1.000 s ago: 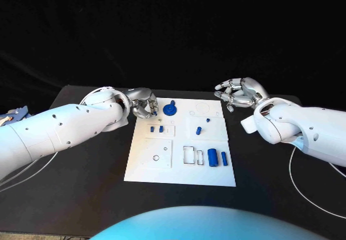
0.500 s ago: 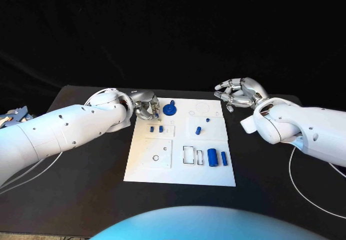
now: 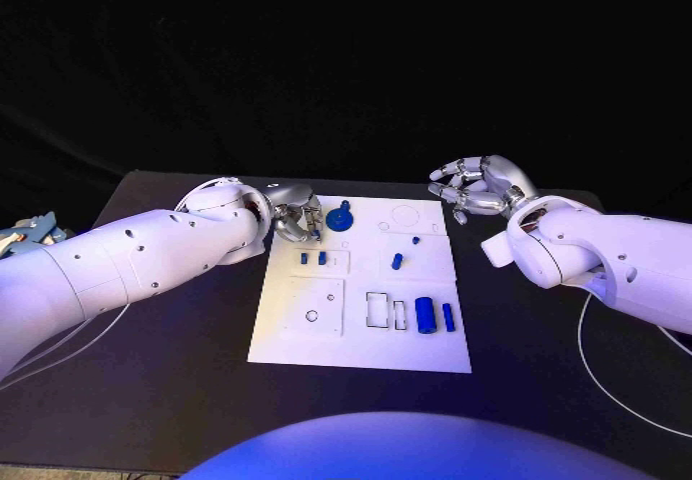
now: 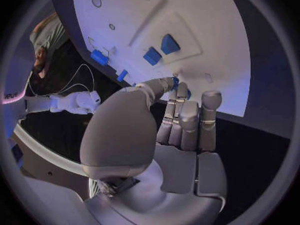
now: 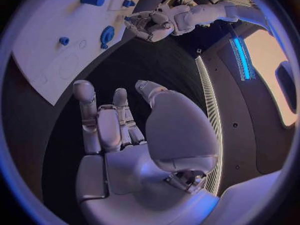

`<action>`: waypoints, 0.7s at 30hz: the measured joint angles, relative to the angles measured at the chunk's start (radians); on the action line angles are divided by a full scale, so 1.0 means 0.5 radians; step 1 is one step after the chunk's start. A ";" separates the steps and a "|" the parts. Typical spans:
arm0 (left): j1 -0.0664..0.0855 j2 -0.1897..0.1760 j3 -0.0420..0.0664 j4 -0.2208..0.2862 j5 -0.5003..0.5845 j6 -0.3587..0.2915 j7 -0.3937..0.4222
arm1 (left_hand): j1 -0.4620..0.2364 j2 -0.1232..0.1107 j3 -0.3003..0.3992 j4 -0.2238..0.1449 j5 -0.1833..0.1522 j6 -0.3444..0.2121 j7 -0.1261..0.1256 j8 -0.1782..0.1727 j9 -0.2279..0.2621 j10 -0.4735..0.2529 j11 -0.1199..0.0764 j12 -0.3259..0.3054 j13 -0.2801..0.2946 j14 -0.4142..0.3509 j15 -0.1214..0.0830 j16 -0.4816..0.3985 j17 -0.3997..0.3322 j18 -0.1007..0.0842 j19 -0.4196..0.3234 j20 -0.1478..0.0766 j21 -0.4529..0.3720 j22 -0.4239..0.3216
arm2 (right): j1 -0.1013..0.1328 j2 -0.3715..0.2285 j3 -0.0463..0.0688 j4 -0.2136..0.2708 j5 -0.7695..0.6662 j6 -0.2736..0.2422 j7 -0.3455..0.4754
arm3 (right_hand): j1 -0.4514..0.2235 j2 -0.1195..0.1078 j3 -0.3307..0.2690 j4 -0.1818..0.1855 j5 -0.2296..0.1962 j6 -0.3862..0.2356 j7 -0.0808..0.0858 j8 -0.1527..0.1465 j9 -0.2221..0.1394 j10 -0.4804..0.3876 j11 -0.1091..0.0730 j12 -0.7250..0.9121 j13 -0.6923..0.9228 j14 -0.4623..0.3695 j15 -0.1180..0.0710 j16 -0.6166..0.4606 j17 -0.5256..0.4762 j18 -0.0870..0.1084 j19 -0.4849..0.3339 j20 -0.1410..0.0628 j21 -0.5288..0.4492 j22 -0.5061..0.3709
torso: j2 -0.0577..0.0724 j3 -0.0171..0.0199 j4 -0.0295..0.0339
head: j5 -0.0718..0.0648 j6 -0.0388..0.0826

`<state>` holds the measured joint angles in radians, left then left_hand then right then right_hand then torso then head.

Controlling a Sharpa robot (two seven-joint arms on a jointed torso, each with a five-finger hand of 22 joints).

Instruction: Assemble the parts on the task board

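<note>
Head view: the white task board (image 3: 361,345) lies in the middle of the black worktop (image 3: 173,380). Its recesses serve as the containers. A blue disc-shaped part (image 3: 339,219) sits near the board's far edge, a little left of its middle. Two small blue parts (image 3: 313,258) stand in a rectangular recess just behind the board's middle, and a short blue peg (image 3: 397,261) stands in the recess to their right. Near the right edge, a blue cylinder (image 3: 426,314) and a slim blue bar (image 3: 449,317) lie side by side, next to two outlined rectangular slots (image 3: 385,311). The left hand (image 3: 297,214) is at the board's far left edge, just beside the disc-shaped part, fingers curled downward; whether it holds anything cannot be told here. The right hand (image 3: 477,187) hovers beyond the board's far right corner, fingers loosely curled and apart, holding nothing.

Left wrist view: the left hand (image 4: 178,120) has its fingers drawn together and its thumb tip meeting their tips, with a trace of blue at the fingertips (image 4: 175,83) against the board's edge; a firm grip cannot be confirmed. The two small blue parts (image 4: 160,50) sit in their recess beyond.

Right wrist view: the right hand (image 5: 119,130) is spread and empty above the dark worktop (image 5: 144,60). The task board (image 5: 50,50) lies apart from it, carrying the disc-shaped part (image 5: 107,35) and the cylinder (image 5: 92,0), with the left hand (image 5: 149,25) at its edge.
</note>
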<state>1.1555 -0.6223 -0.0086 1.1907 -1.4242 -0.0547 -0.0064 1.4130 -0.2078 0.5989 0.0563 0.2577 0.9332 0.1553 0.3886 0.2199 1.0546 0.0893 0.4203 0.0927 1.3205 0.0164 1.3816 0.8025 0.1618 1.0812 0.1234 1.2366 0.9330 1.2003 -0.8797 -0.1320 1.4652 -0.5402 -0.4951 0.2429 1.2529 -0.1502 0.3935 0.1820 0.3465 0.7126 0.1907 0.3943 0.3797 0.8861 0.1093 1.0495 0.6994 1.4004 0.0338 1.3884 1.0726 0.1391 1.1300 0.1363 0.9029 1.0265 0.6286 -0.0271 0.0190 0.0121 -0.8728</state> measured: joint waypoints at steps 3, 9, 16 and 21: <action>0.000 0.002 -0.001 -0.001 0.000 0.007 -0.001 | 0.000 0.000 0.000 0.000 0.000 0.000 0.000 0.000 0.000 0.000 0.000 0.000 0.000 0.000 0.000 0.000 0.000 0.000 0.000 0.000 0.000 0.000 | 0.000 0.001 0.000 0.000 0.000 0.000 0.000 | 0.000 0.000 0.000 0.000 0.000 0.000 0.000 0.000 0.000 0.000 0.000 0.000 0.000 0.000 0.000 0.000 0.000 0.000 0.000 0.000 0.000 0.000 | 0.000 0.0000 0.000 | -0.001 0.000; 0.000 0.005 -0.002 -0.003 0.000 0.022 -0.004 | 0.000 0.000 0.000 0.000 0.000 0.000 0.000 0.000 0.000 0.000 0.000 0.000 0.000 0.000 0.000 0.000 0.000 0.000 0.000 0.000 0.000 0.000 | 0.000 0.002 0.000 0.000 0.000 0.000 0.000 | 0.000 0.000 0.000 0.000 0.000 0.000 0.000 0.000 0.000 0.000 0.000 0.000 0.000 0.000 0.000 0.000 0.000 0.000 0.000 0.000 0.000 0.000 | 0.000 0.0000 0.002 | -0.003 0.000; 0.000 0.014 -0.005 -0.015 0.000 0.037 -0.011 | 0.000 0.000 0.000 0.000 0.000 0.000 0.000 -0.008 0.000 0.000 0.000 -0.007 0.000 0.000 0.000 0.000 -0.007 0.000 0.000 0.000 0.000 0.000 | 0.000 0.003 0.000 0.000 0.000 0.000 0.001 | 0.000 0.000 0.000 0.000 0.000 0.000 0.000 0.000 0.000 0.000 0.000 0.000 0.000 0.000 0.000 0.000 0.000 0.000 0.000 0.000 0.000 0.000 | -0.001 0.0000 0.001 | -0.002 0.000; 0.000 0.021 -0.007 -0.025 0.000 0.042 -0.019 | 0.000 0.000 0.000 0.000 0.000 0.000 0.000 -0.008 0.000 0.000 0.000 -0.011 0.000 0.000 0.000 0.000 -0.017 0.000 0.000 0.000 0.000 0.000 | 0.000 0.003 0.000 0.000 0.000 0.000 0.001 | 0.000 0.000 0.000 0.000 0.000 0.000 0.000 0.000 0.000 0.000 0.000 0.000 0.000 0.000 0.000 0.000 0.000 0.000 0.000 0.000 0.000 0.000 | 0.000 -0.0008 0.000 | -0.002 0.000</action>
<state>1.1554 -0.6118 -0.0122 1.1782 -1.4242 -0.0337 -0.0158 1.4130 -0.2078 0.5989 0.0563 0.2577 0.9332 0.1553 0.3848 0.2197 1.0546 0.0893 0.4150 0.0927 1.3204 0.0164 1.3816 0.7939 0.1619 1.0811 0.1234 1.2365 0.9328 1.2002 -0.8783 -0.1319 1.4653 -0.5402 -0.4951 0.2434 1.2529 -0.1502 0.3935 0.1820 0.3465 0.7126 0.1907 0.3943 0.3798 0.8863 0.1095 1.0495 0.6995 1.4004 0.0338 1.3884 1.0726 0.1392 1.1300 0.1363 0.9030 1.0265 0.6285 -0.0275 0.0188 0.0111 -0.8728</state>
